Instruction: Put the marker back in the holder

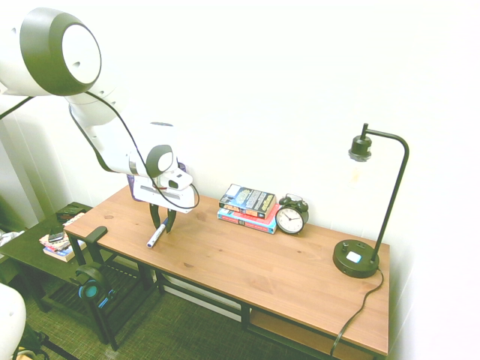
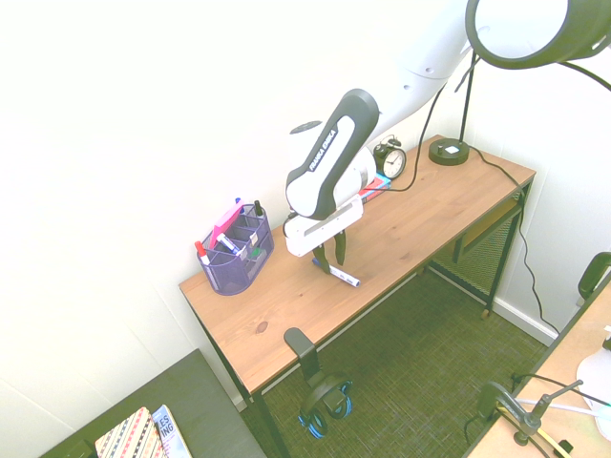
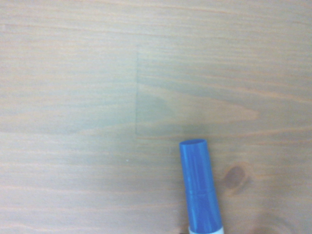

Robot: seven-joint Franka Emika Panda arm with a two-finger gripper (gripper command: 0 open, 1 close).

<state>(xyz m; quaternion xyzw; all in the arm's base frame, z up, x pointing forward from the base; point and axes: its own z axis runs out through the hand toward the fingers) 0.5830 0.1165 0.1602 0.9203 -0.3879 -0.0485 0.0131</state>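
Surface edge (image 2: 367, 306): near the marker's (image 2: 344, 277) white end
Open wood: between marker and holder (image 2: 232, 272)
Gripper (image 2: 333, 268): fingers apart, at marker

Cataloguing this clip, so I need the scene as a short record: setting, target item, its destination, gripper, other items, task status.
setting: wooden desk against a white wall
target: blue-capped marker, lying on the desk
destination: purple mesh holder, standing on the desk, pens in it
gripper: over the marker, fingers on either side of it, grip not certain
other items: stacked books, alarm clock, lamp
status: marker not yet in holder
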